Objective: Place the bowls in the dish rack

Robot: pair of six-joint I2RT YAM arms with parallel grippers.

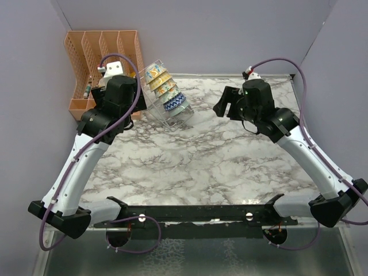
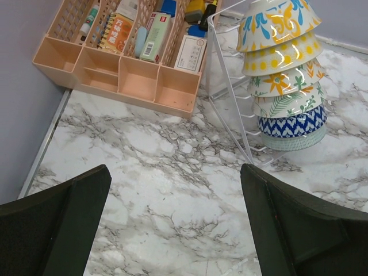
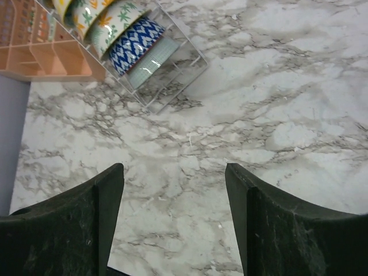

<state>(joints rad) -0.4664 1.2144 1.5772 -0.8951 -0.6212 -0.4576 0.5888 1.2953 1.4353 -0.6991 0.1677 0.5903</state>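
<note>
Top external view: both arms reached over the marbled tabletop (image 1: 230, 167), the left arm toward the far-left corner and the right arm toward the far right, well apart.
Bowls (image 1: 164, 89): stood on edge in one nested row inside the dish rack (image 1: 183, 119), at the far left of the tabletop.
Dish rack: sat just right of the orange organizer (image 1: 86, 52), with its near end angled toward the middle of the tabletop.
Left wrist view: it showed six bowls by their outsides. These were blue and orange scrolls, yellow dots, orange flowers, green leaves, blue-white zigzag, and pale teal ribs nearest. It also showed the organizer's contents of booklets, small boxes and tubes in the slots.
Right wrist view: caught only the near end of the row, down to the zigzag and teal bowls, with the rack's wire corner on the marble. The far bowls were cut off at the frame edge.
Left end effector (image 2: 173, 172): fingers were spread wide with nothing between them, above bare tabletop near the rack. In the top view its fingers were hidden behind the wrist.
Right end effector (image 3: 173, 168): fingers were spread and held nothing, over bare tabletop right of the rack. The top view placed it about level with the rack's near end.
</note>
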